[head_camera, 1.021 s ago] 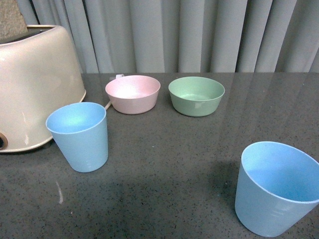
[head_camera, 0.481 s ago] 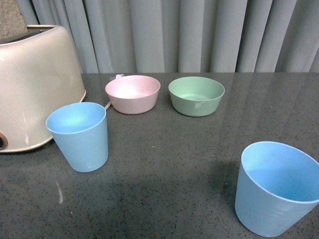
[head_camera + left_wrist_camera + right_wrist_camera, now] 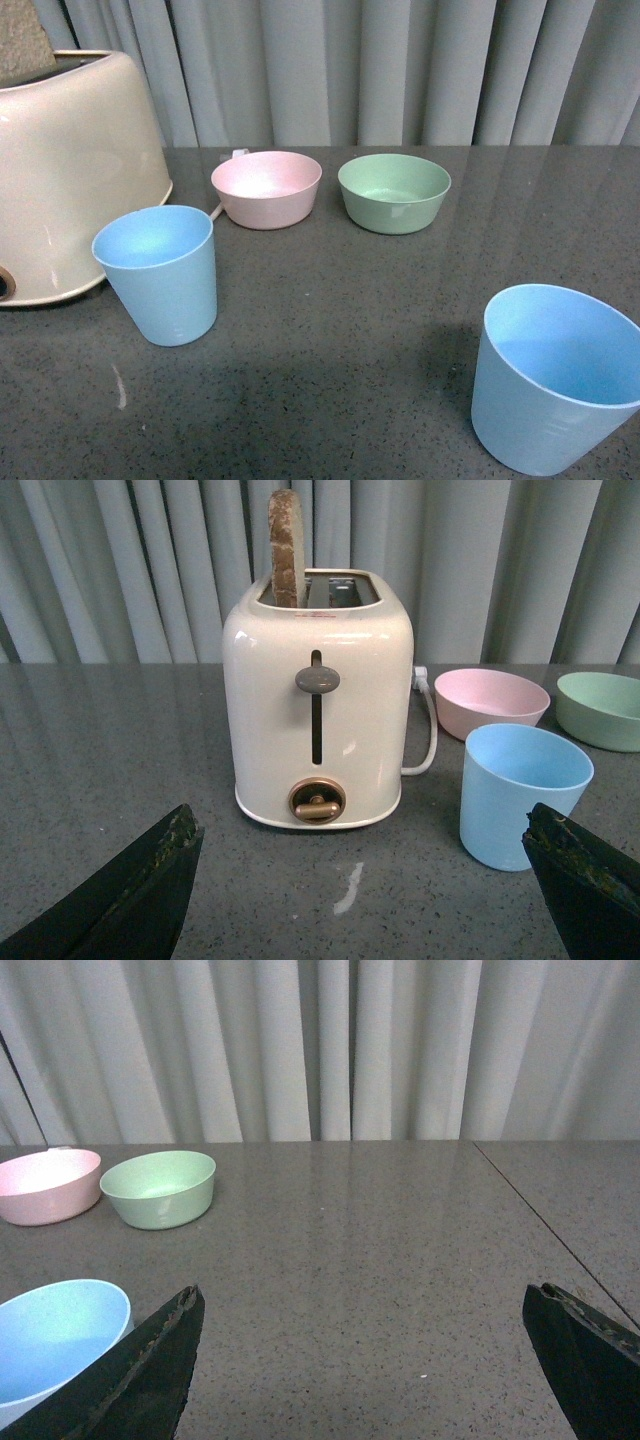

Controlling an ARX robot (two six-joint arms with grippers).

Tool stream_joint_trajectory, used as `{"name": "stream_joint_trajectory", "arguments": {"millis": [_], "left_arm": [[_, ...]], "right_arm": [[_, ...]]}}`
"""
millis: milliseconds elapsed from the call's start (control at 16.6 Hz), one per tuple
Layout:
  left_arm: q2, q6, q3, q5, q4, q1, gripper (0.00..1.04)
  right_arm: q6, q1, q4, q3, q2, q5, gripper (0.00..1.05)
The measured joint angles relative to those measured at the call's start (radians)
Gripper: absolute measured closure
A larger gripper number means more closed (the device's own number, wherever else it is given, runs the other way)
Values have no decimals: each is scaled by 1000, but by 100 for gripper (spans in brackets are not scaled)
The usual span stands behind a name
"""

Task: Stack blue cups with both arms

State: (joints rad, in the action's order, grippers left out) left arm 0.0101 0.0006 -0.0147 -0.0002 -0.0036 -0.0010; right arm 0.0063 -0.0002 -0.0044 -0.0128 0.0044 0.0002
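Two blue cups stand upright, well apart, on the worktop [image 3: 340, 320]: one cup [image 3: 160, 275] just beside the toaster [image 3: 70, 170] toward the left edge, the other cup [image 3: 550, 380] toward the near right corner. Both the left claw [image 3: 360, 820] and the right claw [image 3: 362, 1300] are spread wide, holding nothing.

The front camera looks down across the dark speckled tabletop [image 3: 350, 330] toward grey pleated curtains [image 3: 400, 70]. Both wrist cameras sit low — all three share the round pink plastic bowl [image 3: 266, 188].
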Motion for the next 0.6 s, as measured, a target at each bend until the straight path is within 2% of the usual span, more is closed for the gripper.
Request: {"name": "stream_joint_trajectory", "arguments": {"millis": [120,180,240,300,360,481,541,601], "left_arm": [[1,-5,0,-9,-5,-2,7],[35,-72,-14,-163,-53,-80,7],[101,-155,-42,-320,-34,-196,7],[128,-178,-72,-418,-1,-275,7],[137,-178,-105,-472,29,-317,7],[172,-151,-156,-470,54,-365,7],[195,-122,-167,-431,69,-356,7],[275,-89,-198,-353,148,-294,7]], "right_arm": [[0,0,0,0,0,0,7],[0,0,0,0,0,0,7],[0,0,0,0,0,0,7],[0,0,0,0,0,0,7],[0,0,0,0,0,0,7],[0,0,0,0,0,0,7],[0,0,0,0,0,0,7],[0,0,0,0,0,0,7]]}}
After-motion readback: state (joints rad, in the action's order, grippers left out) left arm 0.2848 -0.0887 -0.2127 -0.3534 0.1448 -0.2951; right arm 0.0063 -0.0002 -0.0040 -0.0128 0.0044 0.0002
